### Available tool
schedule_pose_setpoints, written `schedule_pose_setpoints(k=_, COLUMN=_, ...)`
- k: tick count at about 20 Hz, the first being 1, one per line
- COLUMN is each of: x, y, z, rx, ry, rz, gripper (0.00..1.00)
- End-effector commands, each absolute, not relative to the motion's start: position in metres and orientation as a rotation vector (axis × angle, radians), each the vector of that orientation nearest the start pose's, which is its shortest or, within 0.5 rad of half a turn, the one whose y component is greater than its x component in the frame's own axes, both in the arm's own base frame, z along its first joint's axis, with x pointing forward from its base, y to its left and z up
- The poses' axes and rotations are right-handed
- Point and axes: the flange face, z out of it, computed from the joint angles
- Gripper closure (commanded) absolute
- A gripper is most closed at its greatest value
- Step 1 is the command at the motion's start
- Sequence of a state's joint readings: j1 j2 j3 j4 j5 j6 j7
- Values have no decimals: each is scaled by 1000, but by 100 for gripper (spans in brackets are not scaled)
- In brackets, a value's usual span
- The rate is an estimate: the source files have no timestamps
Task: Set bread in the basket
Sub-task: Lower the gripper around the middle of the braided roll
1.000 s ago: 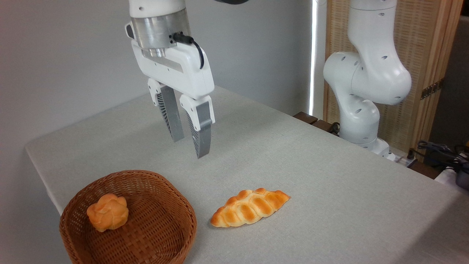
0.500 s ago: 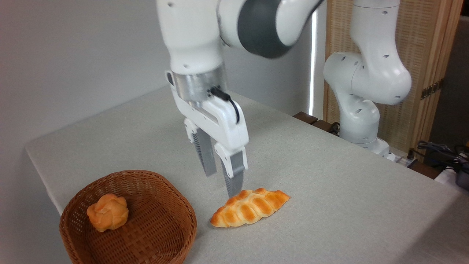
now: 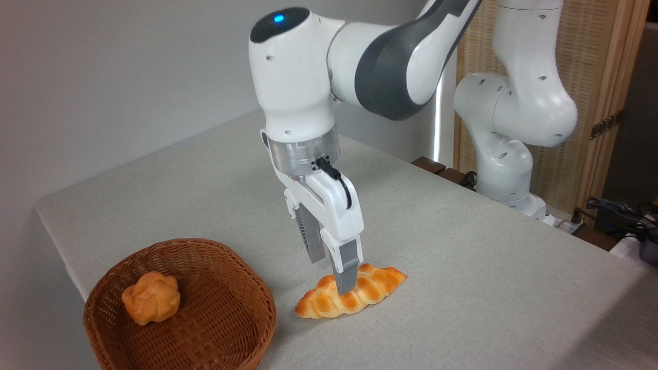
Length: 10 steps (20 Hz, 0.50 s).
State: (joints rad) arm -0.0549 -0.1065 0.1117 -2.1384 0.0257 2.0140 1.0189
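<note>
Currently I have the gripper (image 3: 334, 267) still lowering just above the bread (image 3: 360, 295) near the table's (image 3: 488, 288) front edge, jaws apart, so closing, lifting and carrying left to the basket (image 3: 226, 313) come next.

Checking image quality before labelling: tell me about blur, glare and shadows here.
Fixed camera: sharp throughout, no motion blur on the gripper or bread; a bright overexposed strip of light behind the arm; soft diffuse shadows beside the basket and under the loaf; the bun is evenly lit.
</note>
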Motion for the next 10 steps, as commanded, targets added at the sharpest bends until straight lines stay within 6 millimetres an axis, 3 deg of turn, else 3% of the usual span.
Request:
schedule_pose_setpoints(k=1, x=510, y=33, z=433, rx=-2742, ry=1507, rz=35, gripper=0)
schedule_pose_setpoints(k=7, x=508, y=36, z=402, rx=-2694, ry=1540, rz=164, gripper=1)
schedule_pose_setpoints(k=8, x=509, y=35, z=399, rx=-2694, ry=1543, rz=171, gripper=18)
schedule_pose_setpoints(k=10, x=510, y=35, z=398, rx=-2695, ry=1540, rz=166, gripper=42)
